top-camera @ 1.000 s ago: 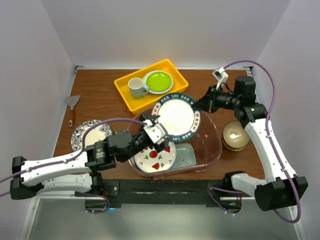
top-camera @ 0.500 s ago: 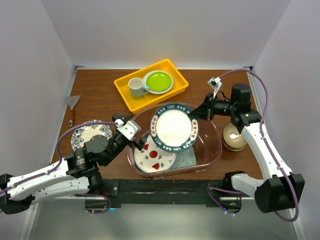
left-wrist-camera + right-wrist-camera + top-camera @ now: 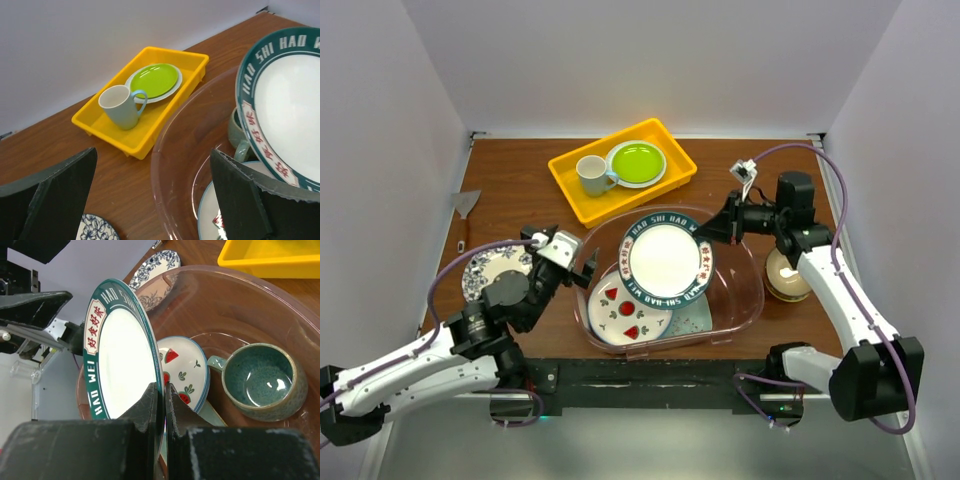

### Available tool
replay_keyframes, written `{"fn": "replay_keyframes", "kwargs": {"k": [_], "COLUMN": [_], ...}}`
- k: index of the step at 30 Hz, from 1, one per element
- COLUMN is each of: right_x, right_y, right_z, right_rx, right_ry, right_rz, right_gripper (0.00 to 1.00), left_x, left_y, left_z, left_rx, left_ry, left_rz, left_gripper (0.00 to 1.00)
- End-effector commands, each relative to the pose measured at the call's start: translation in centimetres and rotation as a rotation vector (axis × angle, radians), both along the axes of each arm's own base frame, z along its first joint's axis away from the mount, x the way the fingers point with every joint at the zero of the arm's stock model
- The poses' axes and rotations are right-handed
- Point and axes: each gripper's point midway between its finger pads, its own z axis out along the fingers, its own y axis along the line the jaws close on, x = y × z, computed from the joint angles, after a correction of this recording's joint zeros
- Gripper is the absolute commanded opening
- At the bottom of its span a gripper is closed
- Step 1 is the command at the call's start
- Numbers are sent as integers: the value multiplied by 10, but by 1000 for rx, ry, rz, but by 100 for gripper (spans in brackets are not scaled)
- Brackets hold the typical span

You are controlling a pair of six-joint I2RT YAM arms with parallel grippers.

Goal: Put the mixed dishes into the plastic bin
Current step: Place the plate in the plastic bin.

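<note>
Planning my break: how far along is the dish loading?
Done: the fruit-patterned plate, green tray and teal mug lie in the bin. In hand: the right jaws grip a green-rimmed plate tilted over the bin. Remaining: the blue-floral plate and stacked bowls sit on the table.

Held over the faintly pink, clear bin (image 3: pixel 756 285): a white plate (image 3: pixel 667 258) with a dark-green lettered rim; in the bin, a motif plate (image 3: pixel 625 315) in red and green, a teal mug (image 3: pixel 257 380). Left of the bin, a blue-floral plate (image 3: pixel 488 270).
</note>
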Motion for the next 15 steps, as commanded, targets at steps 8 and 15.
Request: {"fn": "replay_keyframes", "kwargs": {"k": [8,15], "right_x": [-1,-1], "right_y": [18,27], "right_z": [-9,-23], "right_rx": [-1,-31], "right_ry": [-39,-40], "right_rz": [89,115], "right_gripper": [0,0], "left_x": [35,38], "left_y": [31,38], "left_z": [-21,-25], "left_rx": [-20,-3], "left_ry": [73,83], "left_rz": [165,200], "left_gripper": [100,100]}}
